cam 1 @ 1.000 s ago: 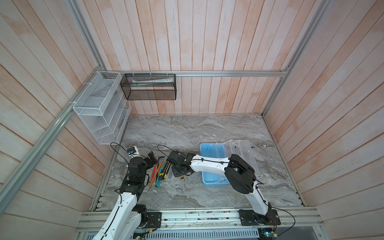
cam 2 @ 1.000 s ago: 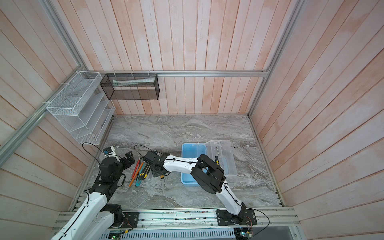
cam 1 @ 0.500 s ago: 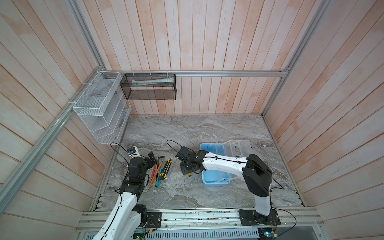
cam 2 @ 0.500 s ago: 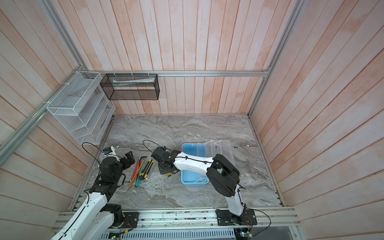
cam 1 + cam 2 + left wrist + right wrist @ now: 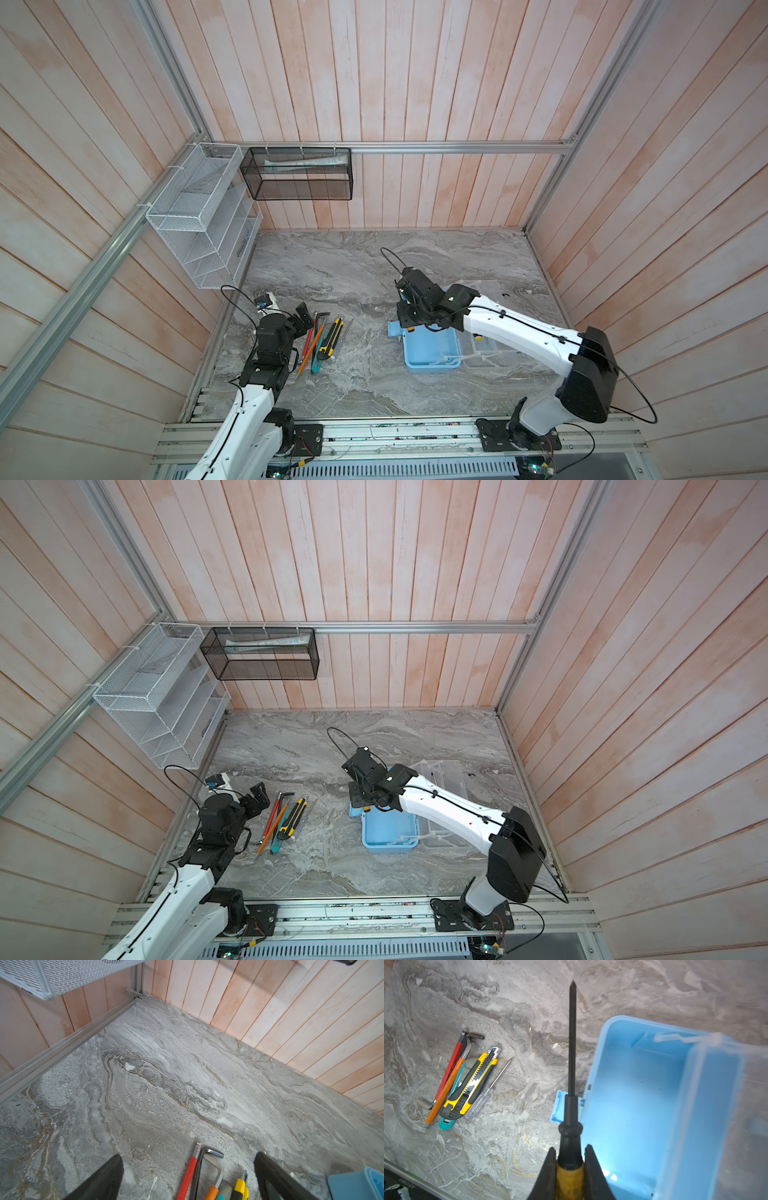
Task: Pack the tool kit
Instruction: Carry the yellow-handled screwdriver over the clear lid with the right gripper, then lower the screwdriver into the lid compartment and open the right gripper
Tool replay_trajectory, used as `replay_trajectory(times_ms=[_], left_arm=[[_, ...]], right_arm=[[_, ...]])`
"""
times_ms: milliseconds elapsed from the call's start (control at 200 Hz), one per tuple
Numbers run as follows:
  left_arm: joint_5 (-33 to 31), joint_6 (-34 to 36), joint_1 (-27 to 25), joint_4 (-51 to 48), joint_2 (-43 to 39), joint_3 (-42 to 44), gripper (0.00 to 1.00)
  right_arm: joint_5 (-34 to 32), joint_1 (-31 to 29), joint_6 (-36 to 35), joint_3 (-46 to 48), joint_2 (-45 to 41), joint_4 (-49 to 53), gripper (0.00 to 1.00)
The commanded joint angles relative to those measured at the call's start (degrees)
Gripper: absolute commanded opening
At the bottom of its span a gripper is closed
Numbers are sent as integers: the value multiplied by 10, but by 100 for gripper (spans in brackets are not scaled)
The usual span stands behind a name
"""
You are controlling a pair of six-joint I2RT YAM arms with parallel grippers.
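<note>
Screwdriver (image 5: pixel 572 1043) in right hand (image 5: pixel 570 1150) at edge of blue case (image 5: pixel 633 1095)

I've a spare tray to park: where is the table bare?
Bare: the far half of the table, from the back wall to the tools and case; also the strip between them. Crowded around both.

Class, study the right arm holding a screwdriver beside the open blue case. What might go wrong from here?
The right end effector grips the screwdriver by its handle, and the long shaft appears to lie just outside the rim of the blue case, so a release here may miss it.
Swung inward, the tip might strike the wall and twist in the grip.
</note>
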State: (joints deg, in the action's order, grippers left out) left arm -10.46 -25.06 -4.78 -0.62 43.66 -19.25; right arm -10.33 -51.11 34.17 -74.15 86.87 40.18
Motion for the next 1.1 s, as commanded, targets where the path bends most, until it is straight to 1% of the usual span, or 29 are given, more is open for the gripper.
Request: replay_trajectory(times_ms=[0,90,220,320,455,530,675,795,870,945,1095], left_arm=[[9,2,3,4,2,8,100],[10,3,3,4,2,8,100],[10,3,4,5,4,8,100],[10,3,4,5,5,7,100],[11,3,4,5,5,6,100],[11,3,3,5,5,7,100],[11,3,4,5,7,6,100],[11,3,3,5,10,5,100],[11,3,4,6,9,5,100],[11,3,4,5,7,6,100],[11,3,4,5,9,5,100]], right_arm=[[-31,32,-27,23,-50,42,0],[-49,72,-41,33,-90,64,0],[-51,146,-70,42,-142,93,0],[-52,204,-88,48,-162,119,0],[-127,248,-96,58,-176,152,0],[-121,280,-109,71,-185,142,0],[-133,307,-127,94,-189,126,0],[-111,333,-145,125,-197,96,0],[-78,350,-149,146,-198,72,0],[-55,353,-151,161,-198,52,0],[-33,353,-155,171,-189,42,0]])
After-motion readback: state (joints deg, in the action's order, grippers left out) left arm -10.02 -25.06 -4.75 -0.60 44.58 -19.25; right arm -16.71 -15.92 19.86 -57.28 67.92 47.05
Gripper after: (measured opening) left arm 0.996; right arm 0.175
